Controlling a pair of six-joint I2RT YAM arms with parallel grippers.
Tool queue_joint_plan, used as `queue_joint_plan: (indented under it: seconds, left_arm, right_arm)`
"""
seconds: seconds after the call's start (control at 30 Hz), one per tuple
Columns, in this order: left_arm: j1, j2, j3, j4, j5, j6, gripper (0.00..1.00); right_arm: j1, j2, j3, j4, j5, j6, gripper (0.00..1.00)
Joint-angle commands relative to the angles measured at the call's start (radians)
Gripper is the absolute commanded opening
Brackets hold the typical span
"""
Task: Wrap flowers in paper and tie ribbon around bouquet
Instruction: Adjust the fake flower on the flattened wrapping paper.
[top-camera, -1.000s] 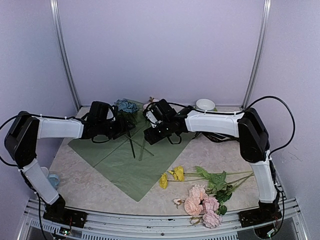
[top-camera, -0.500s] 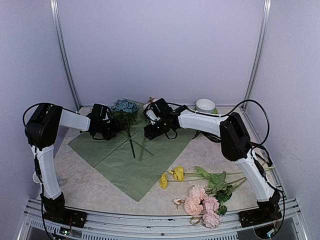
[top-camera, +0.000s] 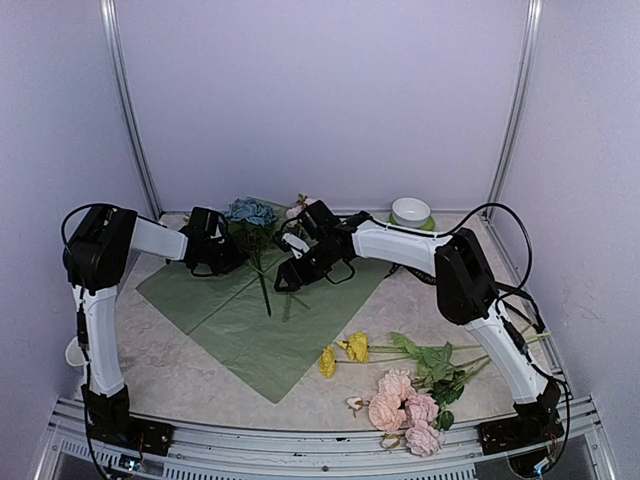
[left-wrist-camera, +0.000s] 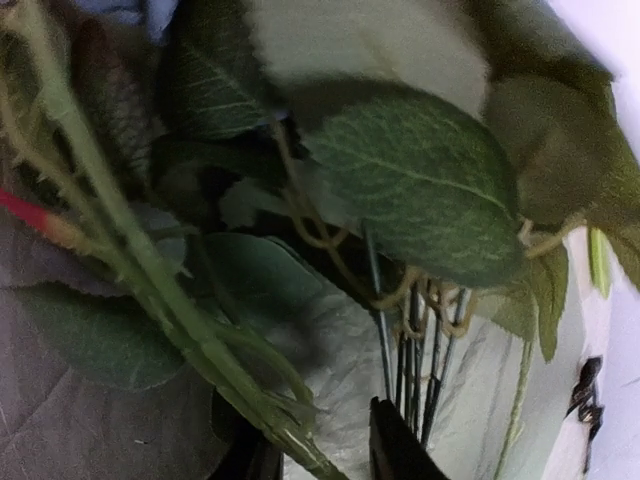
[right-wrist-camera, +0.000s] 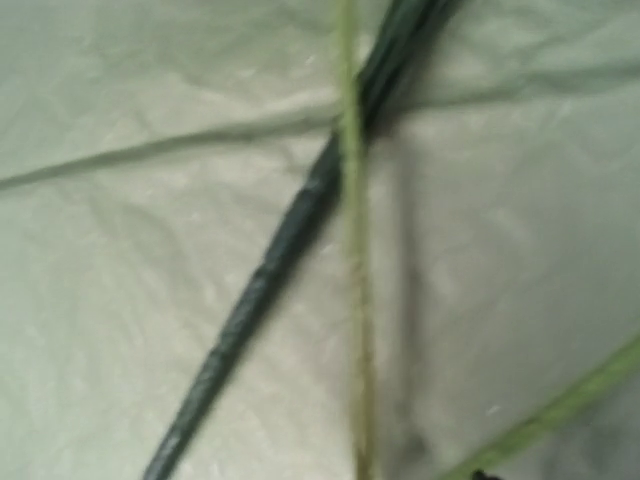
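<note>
Lowered since the earlier view: right claw (top-camera: 284, 278), now just above crossed stems on the green paper (top-camera: 250, 330), open, how far impossible to tell. Left claw (left-wrist-camera: 318, 455) partly closed, leafy stem of the flowers (top-camera: 252, 212) between its tips, grip unsure. Seemingly gathering stems onto paper; wrapping not begun. Next: pinch one stem squarely, lift without dragging the sheet.

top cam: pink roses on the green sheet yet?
No, the pink roses lie on the bare table near the front edge, off the green sheet.
</note>
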Motion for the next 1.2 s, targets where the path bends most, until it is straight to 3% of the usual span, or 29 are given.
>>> queue_joint_plan:
  seconds: [0.0,0.2,0.37,0.63,0.7,0.9,1.17]
  left_arm:
    - [0.011,0.031,-0.004,-0.013,0.004,0.013,0.18]
    - [0.016,-0.017,-0.018,-0.051,-0.013,0.064,0.00]
    - [0.016,-0.094,-0.033,-0.074,-0.049,0.116,0.00]
    - [0.017,-0.010,0.036,-0.094,-0.011,0.158,0.00]
    - [0.032,0.006,0.053,-0.115,-0.023,0.164,0.05]
    - [0.048,-0.039,0.032,-0.130,-0.075,0.184,0.42]
    - [0.048,-0.095,0.042,-0.190,-0.130,0.212,0.59]
  right_arm:
    - [0.005,-0.039,-0.076,-0.016,-0.107,0.075,0.63]
    - [0.000,-0.124,-0.159,0.042,-0.124,0.087,0.63]
    - [-0.010,-0.162,-0.184,0.048,-0.080,0.075,0.63]
    - [-0.020,-0.238,-0.212,0.001,-0.014,0.057,0.64]
    - [-0.028,-0.290,-0.229,-0.031,0.001,0.025,0.64]
    - [-0.075,-0.555,-0.454,-0.169,0.113,-0.227,0.69]
    - [-0.103,-0.879,-0.873,-0.252,0.251,-0.617,0.73]
